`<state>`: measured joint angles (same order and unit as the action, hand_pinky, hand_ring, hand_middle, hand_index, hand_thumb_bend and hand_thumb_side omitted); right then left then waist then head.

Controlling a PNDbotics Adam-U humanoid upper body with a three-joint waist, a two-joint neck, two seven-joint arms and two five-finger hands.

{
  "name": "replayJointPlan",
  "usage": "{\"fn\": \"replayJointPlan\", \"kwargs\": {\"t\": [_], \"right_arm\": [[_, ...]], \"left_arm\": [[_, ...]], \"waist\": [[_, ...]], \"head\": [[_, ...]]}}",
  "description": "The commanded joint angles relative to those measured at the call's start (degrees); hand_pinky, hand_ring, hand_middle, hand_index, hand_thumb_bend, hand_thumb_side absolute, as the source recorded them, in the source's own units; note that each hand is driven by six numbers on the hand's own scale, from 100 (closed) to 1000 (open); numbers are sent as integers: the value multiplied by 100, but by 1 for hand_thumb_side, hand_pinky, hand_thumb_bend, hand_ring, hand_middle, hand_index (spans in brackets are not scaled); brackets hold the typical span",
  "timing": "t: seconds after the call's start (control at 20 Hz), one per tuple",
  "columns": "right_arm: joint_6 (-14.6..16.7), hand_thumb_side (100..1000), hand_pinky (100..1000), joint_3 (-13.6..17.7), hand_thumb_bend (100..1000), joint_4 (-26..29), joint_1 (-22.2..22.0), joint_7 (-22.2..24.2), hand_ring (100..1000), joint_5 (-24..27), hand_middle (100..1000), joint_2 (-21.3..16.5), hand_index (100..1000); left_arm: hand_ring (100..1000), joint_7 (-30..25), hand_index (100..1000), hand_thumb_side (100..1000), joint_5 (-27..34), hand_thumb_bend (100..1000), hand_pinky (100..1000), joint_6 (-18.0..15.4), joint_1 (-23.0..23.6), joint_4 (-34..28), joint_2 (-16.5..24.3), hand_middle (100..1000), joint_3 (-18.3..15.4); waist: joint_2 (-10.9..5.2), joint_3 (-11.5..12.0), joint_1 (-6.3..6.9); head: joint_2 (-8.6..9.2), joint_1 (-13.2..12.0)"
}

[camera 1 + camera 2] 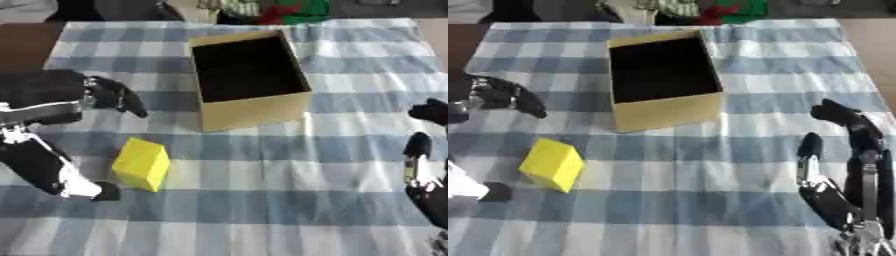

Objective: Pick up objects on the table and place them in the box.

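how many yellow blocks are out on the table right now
1. The yellow block lies on the checked cloth, in front of the cardboard box and to its left, near the left hand. The box's dark interior could hide others.

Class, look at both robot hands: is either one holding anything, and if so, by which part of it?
Nothing is held. The left hand is spread open around the yellow block without touching it; the right hand rests open at the right edge.
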<state>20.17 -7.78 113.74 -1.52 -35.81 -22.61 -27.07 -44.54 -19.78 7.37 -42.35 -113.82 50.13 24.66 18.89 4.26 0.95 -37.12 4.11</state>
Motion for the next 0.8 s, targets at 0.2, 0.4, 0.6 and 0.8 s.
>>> {"fn": "replayJointPlan", "kwargs": {"t": [0.2,0.4,0.6,0.8], "right_arm": [[5,601,911,11,100,86,8,32,707,25,678,-18,843],[19,602,911,-12,100,86,6,59,703,30,675,13,842],[9,603,912,-21,100,86,2,66,701,30,673,48,842],[-11,603,913,-38,100,86,4,86,699,28,671,81,842]], "left_arm": [[821,-203,912,495,-109,628,960,236,-123,-64,-53,831,76],[849,-311,912,401,-258,613,967,267,-155,102,-191,860,160],[862,-362,913,343,-334,583,972,229,-188,296,-330,877,190],[869,-341,921,333,-476,572,974,195,-224,520,-464,885,203]], "waist": [[-116,17,-3],[-108,5,-13],[-94,-3,-18],[-75,-21,-25]], "head": [[46,-25],[81,-43],[106,-52],[131,-62]]}}
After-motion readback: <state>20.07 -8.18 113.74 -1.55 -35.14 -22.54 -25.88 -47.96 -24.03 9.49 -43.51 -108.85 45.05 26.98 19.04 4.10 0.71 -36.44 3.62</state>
